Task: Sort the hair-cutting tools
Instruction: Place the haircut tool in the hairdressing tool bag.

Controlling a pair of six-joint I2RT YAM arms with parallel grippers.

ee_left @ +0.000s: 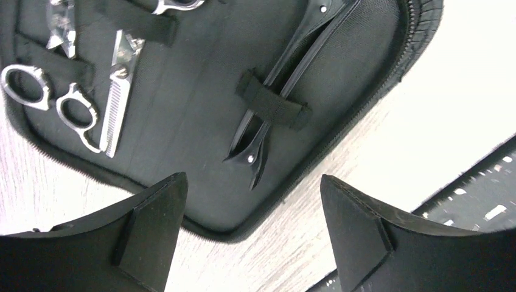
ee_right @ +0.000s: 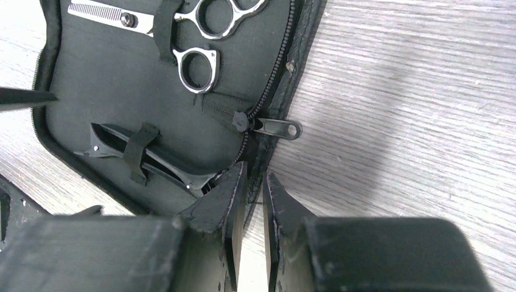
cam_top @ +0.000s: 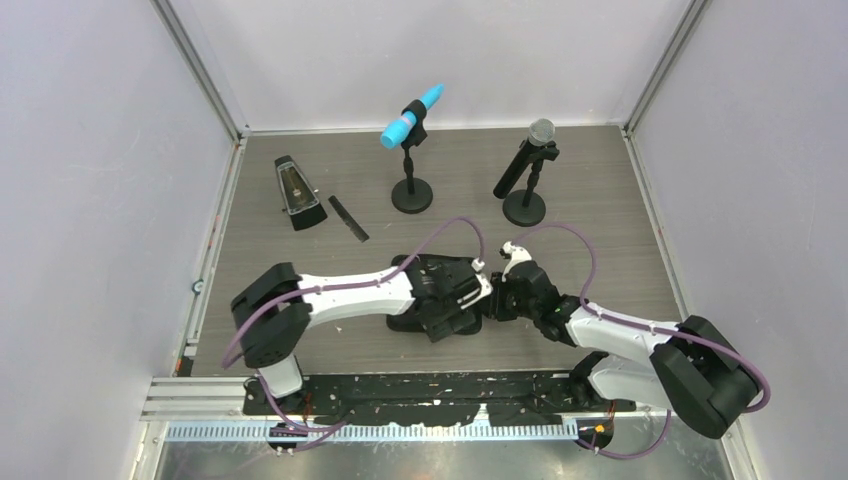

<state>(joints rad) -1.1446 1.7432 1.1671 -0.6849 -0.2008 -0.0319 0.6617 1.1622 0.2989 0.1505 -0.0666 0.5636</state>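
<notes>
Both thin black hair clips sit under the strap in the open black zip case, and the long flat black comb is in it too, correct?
No: the long flat black comb lies on the table beside the black pyramid-shaped metronome, per the top view. The thin black hair clips are strapped in the black zip case.

Place: a robot test lab.
Walls: plain white panels (cam_top: 90, 200) held in metal bars (cam_top: 200, 70).
Table: grey wood top (cam_top: 600, 200).
Robots: left arm (cam_top: 340, 290) and right arm (cam_top: 620, 335), bolted at the near edge.
Extras: two microphones (cam_top: 412, 117) (cam_top: 525, 165) on stands.
</notes>
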